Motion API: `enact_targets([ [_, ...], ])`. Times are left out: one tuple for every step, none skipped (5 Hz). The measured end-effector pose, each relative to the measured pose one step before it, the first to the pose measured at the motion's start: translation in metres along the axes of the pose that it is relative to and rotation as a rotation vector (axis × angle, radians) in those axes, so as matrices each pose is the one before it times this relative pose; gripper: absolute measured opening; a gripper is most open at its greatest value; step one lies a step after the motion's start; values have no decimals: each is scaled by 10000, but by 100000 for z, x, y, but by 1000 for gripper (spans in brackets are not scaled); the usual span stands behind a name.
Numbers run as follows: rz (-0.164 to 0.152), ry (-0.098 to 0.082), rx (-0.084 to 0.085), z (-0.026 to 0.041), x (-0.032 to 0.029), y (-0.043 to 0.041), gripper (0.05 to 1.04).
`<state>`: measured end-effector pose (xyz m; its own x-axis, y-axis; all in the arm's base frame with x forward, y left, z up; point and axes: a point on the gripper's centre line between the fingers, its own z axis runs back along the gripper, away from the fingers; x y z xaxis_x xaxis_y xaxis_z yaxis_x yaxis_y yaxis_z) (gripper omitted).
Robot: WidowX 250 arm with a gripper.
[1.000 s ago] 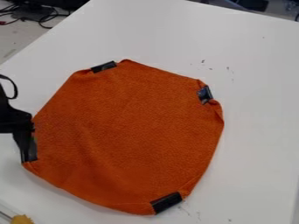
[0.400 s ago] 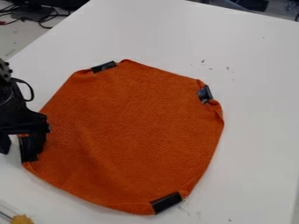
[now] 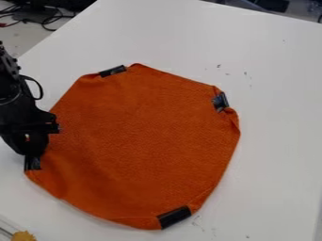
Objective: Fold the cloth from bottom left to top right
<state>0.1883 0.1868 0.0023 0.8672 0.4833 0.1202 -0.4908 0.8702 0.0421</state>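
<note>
- On the white table (image 3: 277,141), your orange cloth (image 3: 138,141) lay spread nearly flat, creased toward eight o'clock, its far edge tucked in near two.
- Round its rim you had four black patches: one (image 3: 33,163) just below nine o'clock, one (image 3: 113,71) between eleven and twelve, one (image 3: 220,102) at two, one (image 3: 174,216) at five.
- At nine o'clock your gripper (image 3: 31,151) hung over the rim, its fingers apparently clenched on the cloth beside the nearest patch.
- That bite looked narrow; if it held only a sliver, your edge could slip free once you lifted.
- Pulling low toward two o'clock risked dragging or bunching the whole cloth, since you had nothing visible weighing down the far side.
- Your bottom corner, near seven, sat well outside the pinch and could trail, leaving the fold skewed.
- Farther out, at half past seven, a yellow object (image 3: 25,236) stood apart from your work.
</note>
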Motion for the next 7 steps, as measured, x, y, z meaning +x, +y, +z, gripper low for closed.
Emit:
enact_targets([
  [145,136,42,65,-472,-43,220],
  [-19,-30,24,115,60,-339,108],
  [-181,-105,550,2355,221,-927,82],
  [-513,-460,617,2839,865,-1948,82],
  [-327,-306,151,1253,1024,-2456,81],
  [-510,-286,-245,550,1563,-3728,81],
  [-709,231,-144,-554,1398,-3474,81],
])
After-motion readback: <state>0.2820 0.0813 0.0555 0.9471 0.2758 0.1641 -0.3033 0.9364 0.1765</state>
